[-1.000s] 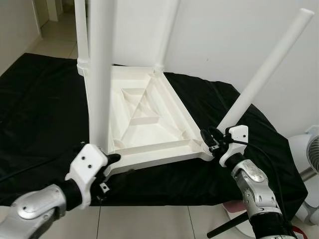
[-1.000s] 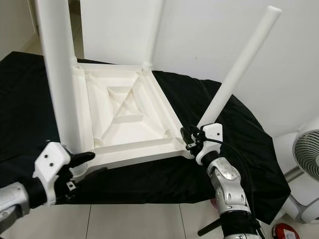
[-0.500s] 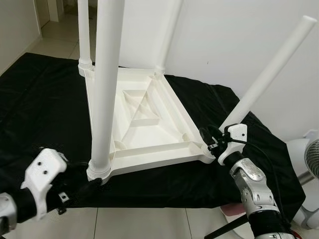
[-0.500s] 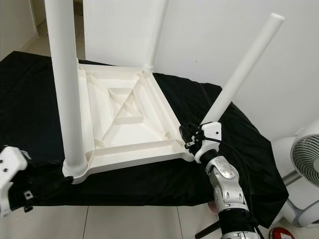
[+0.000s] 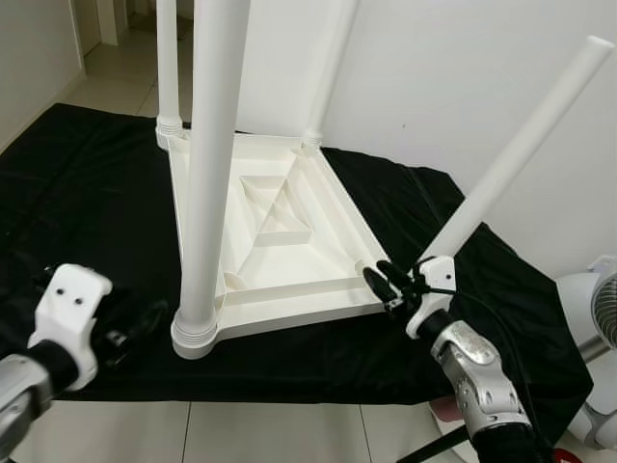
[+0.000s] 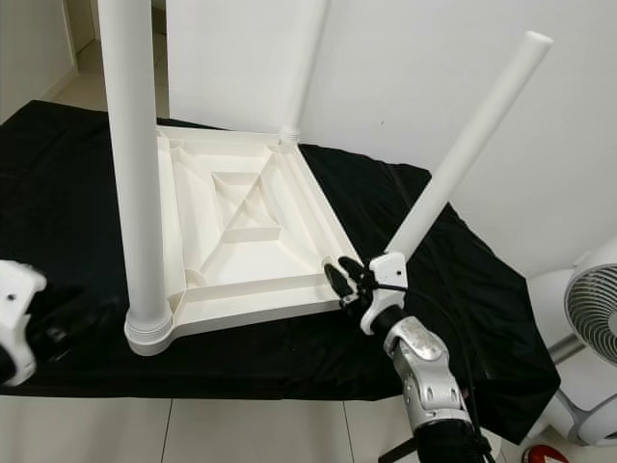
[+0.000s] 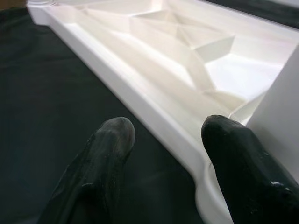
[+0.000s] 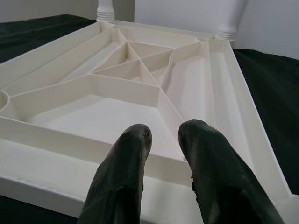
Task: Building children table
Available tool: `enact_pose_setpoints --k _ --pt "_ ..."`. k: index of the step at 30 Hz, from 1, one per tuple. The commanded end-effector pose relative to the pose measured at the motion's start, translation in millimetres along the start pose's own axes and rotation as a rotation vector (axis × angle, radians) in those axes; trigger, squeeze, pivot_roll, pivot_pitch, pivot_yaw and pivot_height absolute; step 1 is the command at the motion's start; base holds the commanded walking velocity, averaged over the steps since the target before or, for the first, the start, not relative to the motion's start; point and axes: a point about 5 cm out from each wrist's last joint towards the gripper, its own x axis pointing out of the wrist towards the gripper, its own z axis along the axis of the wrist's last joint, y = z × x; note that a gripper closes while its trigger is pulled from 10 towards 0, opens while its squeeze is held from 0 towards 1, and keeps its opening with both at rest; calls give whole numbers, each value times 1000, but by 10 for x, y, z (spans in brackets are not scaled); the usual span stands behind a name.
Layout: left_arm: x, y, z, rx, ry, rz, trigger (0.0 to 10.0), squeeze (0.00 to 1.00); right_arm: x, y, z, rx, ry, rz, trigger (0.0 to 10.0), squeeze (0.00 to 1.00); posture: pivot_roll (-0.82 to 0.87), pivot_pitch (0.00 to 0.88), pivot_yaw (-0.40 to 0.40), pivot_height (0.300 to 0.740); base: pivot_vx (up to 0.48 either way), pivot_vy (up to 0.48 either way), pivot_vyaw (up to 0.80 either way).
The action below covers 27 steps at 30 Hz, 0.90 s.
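The white children's table top (image 5: 289,294) lies upside down on a black cloth. Three white legs stand in its corners; the near left leg (image 5: 212,164) rises just right of my left gripper (image 5: 145,321). That gripper is open, its fingers (image 7: 107,149) apart and low beside the table's rim (image 7: 154,107), holding nothing. A fourth leg (image 5: 521,145) leans tilted at the near right corner, its lower end hidden behind my right wrist. My right gripper (image 5: 383,282) points over the near rail (image 8: 70,154), its fingers slightly apart and empty.
The black cloth (image 5: 77,193) covers the work table under the children's table. A white fan (image 6: 590,309) stands at the right, close to my right arm. A white wall runs behind the table. Pale floor tiles (image 5: 289,434) show in front.
My left gripper has let go of the near left leg's base and pulled back to the left. My right gripper slid off the tilted leg's base to the left along the table's near rail.
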Motion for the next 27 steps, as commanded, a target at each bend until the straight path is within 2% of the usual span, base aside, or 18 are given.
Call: enact_pose_setpoints --k 1,3,5,9,10,13,17,19,21,22,26,27 --pt "88 -42 -15 11 -15 35 10000 0 -51 -4 -26 9 17 -2 10000 0 66 0 -184 740 0 0 0" --pt "203 -24 10 -19 -42 62 10000 0 -102 71 -90 5 44 33 10000 0 62 0 -182 740 0 0 0" --pt "235 -11 16 -32 -47 69 10000 0 -116 92 -109 4 52 42 10000 0 60 0 -180 740 0 0 0" --pt "292 65 45 22 -65 83 10000 0 -158 109 -142 10 67 45 10000 0 52 0 -173 740 0 0 0" --pt "340 68 104 38 -93 87 10000 0 -185 105 -159 14 77 39 10000 0 52 0 -172 740 0 0 0" --pt "474 2 244 12 -162 51 10000 0 -237 102 -208 28 112 20 10000 0 48 0 -170 740 0 0 0" --pt "528 -67 291 11 -187 3 10000 0 -266 107 -250 17 147 5 10000 0 48 0 -170 740 0 0 0" --pt "606 -135 354 17 -222 -77 10000 0 -292 41 -346 -34 215 -111 10000 0 46 0 -176 740 0 0 0" --pt "606 -135 354 17 -222 -77 10000 0 -292 41 -346 -34 215 -111 10000 0 46 0 -176 740 0 0 0" --pt "635 -149 368 14 -229 -109 10000 0 -301 6 -385 -47 240 -166 10000 0 46 0 -176 740 0 0 0" --pt "803 -226 437 66 -262 -262 10000 0 -236 -75 -493 11 280 -361 10000 0 52 0 -177 740 0 0 0" --pt "803 -226 437 66 -262 -262 10000 0 -236 -75 -493 11 280 -361 10000 0 52 0 -177 740 0 0 0"
